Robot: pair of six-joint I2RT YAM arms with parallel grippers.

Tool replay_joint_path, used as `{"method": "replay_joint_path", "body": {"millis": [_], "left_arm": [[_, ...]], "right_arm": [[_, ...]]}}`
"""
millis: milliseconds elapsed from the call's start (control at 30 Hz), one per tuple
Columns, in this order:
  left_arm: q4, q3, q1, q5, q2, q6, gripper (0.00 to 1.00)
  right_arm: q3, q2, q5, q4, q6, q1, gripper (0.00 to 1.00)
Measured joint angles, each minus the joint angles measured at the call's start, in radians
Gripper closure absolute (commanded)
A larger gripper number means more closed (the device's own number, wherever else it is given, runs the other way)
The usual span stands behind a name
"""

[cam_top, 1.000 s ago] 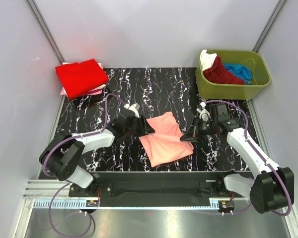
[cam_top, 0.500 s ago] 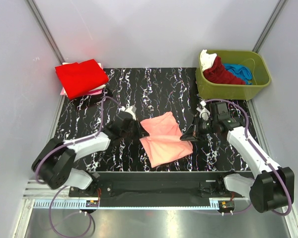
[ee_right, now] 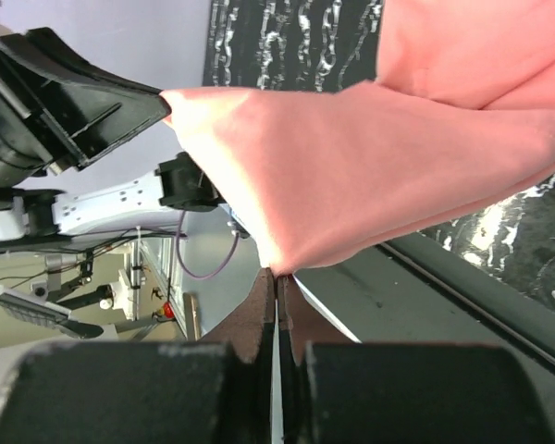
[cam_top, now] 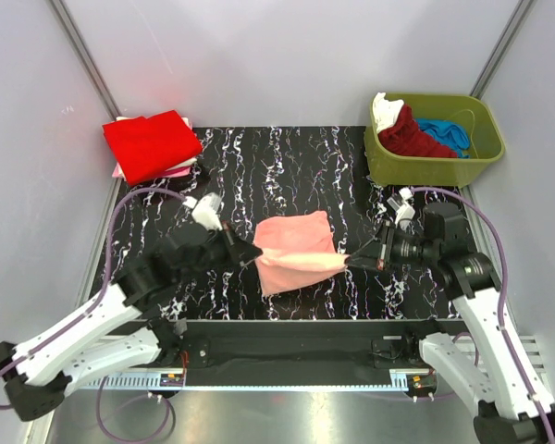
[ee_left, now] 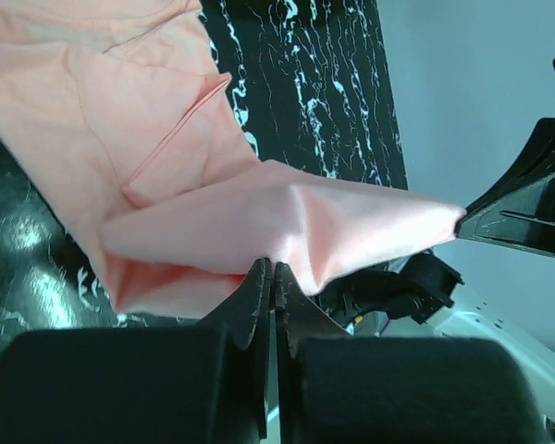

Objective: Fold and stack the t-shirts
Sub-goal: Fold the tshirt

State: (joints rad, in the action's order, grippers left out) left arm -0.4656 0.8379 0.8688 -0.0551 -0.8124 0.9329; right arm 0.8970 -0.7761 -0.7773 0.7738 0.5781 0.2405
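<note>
A black marbled table [cam_top: 287, 157] sits between pale walls. Pinched shut, the left gripper [cam_top: 250, 252] and right gripper [cam_top: 353, 261] each grip an edge of the salmon-pink t-shirt [cam_top: 296, 245], lifting its near part off the table. Far right, an olive-green tub [cam_top: 425, 171] holds a dark red shirt [cam_top: 416, 139], blue shirt [cam_top: 444, 132] and white shirt [cam_top: 384, 109]. A folded bright red shirt [cam_top: 150, 143] lies far left.

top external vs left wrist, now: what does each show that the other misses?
Top external only: the folded bright red t-shirt at the far-left corner and the olive-green plastic tub of loose shirts. Left wrist only: close-up of the left gripper, jaws pinched shut on a fold. Both: the salmon-pink t-shirt stretched between the arms, the right gripper on its other end, the black marbled table.
</note>
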Motion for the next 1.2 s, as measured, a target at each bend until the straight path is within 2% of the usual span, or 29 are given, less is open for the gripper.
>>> {"method": "replay_joint_path", "body": {"millis": [167,333,567,733,900,1200], "left_arm": [[-0.130,0.023,0.020,-0.026,0.083,0.039,1.00],[-0.231,0.095,0.037,-0.028,0.076,0.059,1.00],[-0.283,0.212,0.040,-0.037,0.020,0.049,0.99],[-0.303,0.230,0.030,-0.057,-0.079,0.019,0.98],[-0.291,0.235,-0.060,-0.030,-0.196,-0.030,1.00],[-0.220,0.295,-0.265,0.128,-0.408,-0.153,1.00]], "right_arm": [[-0.001,0.085,-0.020,0.019,0.026,0.002,1.00],[0.016,0.092,-0.037,0.043,0.038,0.004,1.00],[0.072,0.050,-0.023,0.043,0.037,0.004,1.00],[0.080,-0.055,0.060,0.043,0.025,0.004,1.00],[0.080,-0.193,0.124,0.011,0.016,0.004,1.00],[0.155,-0.379,0.199,-0.049,-0.026,0.005,1.00]]}}
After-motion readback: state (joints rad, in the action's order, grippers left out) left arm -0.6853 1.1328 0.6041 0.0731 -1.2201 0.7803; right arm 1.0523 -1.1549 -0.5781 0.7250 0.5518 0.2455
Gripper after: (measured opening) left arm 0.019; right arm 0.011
